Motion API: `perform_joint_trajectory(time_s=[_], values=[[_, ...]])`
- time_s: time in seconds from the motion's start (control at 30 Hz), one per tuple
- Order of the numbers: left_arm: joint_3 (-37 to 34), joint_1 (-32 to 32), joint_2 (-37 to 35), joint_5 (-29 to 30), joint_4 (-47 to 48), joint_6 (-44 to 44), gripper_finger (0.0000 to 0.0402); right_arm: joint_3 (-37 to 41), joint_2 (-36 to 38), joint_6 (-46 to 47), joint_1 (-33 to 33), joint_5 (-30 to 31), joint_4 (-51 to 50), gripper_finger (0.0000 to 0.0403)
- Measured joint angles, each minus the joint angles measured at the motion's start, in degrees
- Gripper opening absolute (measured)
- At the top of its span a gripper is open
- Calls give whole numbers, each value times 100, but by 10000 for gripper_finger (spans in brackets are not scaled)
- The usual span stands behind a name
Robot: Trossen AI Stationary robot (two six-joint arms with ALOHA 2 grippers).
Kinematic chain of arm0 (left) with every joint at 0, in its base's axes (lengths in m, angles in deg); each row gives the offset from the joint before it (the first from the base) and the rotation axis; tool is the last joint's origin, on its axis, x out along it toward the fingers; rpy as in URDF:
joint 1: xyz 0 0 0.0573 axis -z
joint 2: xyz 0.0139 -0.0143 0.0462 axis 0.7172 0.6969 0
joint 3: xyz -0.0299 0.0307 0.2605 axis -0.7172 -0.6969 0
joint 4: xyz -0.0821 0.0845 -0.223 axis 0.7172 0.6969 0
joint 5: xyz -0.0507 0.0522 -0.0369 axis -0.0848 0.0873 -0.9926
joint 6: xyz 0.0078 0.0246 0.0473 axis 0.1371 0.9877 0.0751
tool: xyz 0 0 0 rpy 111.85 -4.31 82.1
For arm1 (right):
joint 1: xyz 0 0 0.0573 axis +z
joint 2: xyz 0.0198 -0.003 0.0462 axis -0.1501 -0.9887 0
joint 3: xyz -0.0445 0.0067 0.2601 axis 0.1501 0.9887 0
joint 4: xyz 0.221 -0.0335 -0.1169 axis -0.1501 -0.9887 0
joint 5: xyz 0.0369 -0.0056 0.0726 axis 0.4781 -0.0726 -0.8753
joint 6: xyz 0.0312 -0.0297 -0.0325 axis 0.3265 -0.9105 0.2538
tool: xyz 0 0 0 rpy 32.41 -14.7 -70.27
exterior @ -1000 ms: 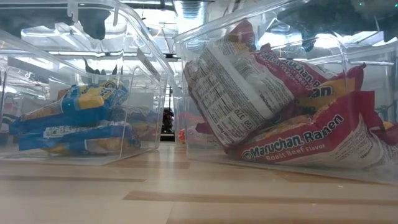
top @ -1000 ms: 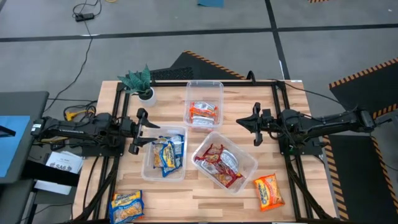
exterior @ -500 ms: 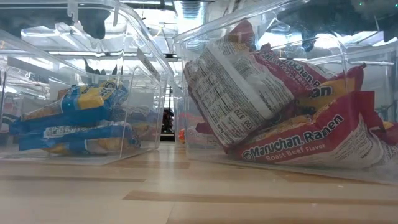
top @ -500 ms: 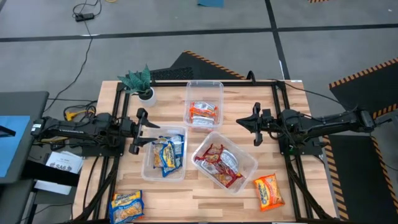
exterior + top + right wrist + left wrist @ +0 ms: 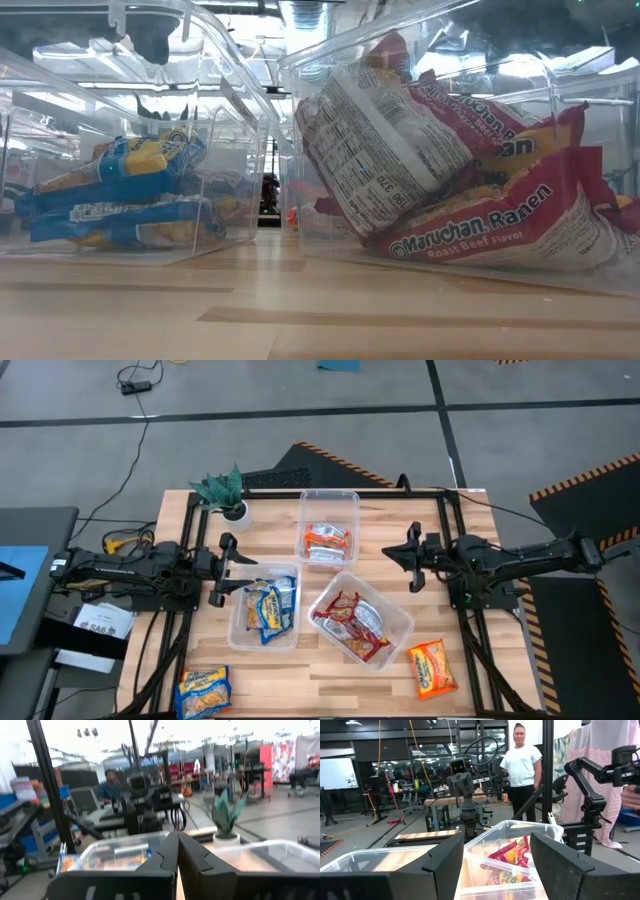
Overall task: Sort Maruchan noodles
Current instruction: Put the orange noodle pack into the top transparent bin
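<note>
Two loose packets, blue packet (image 5: 203,691) and orange packet (image 5: 432,667), show from above. Left gripper (image 5: 222,570) partly open, empty; right gripper (image 5: 413,558) pressed closed, empty, per wrist views.

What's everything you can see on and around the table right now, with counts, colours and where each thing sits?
Clear bins: three, mid-table; far one holds orange packets, left one blue packets, right one red packets.
Loose orange packet: one, near right corner.
Loose blue-yellow packet: one, near left corner.
Potted plant: one, green, far left corner.
People: at least two, in the room behind.
Left gripper: open, at the left edge.
Right gripper: shut, at the right edge.
</note>
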Motion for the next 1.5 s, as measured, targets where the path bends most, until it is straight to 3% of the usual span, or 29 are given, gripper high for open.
perform_joint_trajectory(time_s=[0.33, 0.43, 0.7, 0.83, 1.03, 1.3, 1.5], values=[[2, 0, 0, 0, -21, -1, 219, -118, -31, 465, -46, 114, 864, 39], [2, 0, 0, -2, -20, -1, 219, -566, -32, 556, 32, 106, -70, 71], [2, 0, 0, 44, -20, 106, 219, -2688, -298, 1212, 763, 114, -4283, 216], [2, 0, 0, 44, -20, 102, 219, -3632, -517, 2381, 1431, 111, -6061, 258], [2, 0, -1, 44, -22, 88, 219, -4392, -896, 4610, 2675, 109, -7639, 265], [2, 0, 0, 44, -20, -1, 219, -4562, -1559, 7894, 4393, 100, -9409, 265], [2, 0, 0, 44, -20, -1, 219, -4562, -2272, 9062, 5243, -42, -9961, 265]])
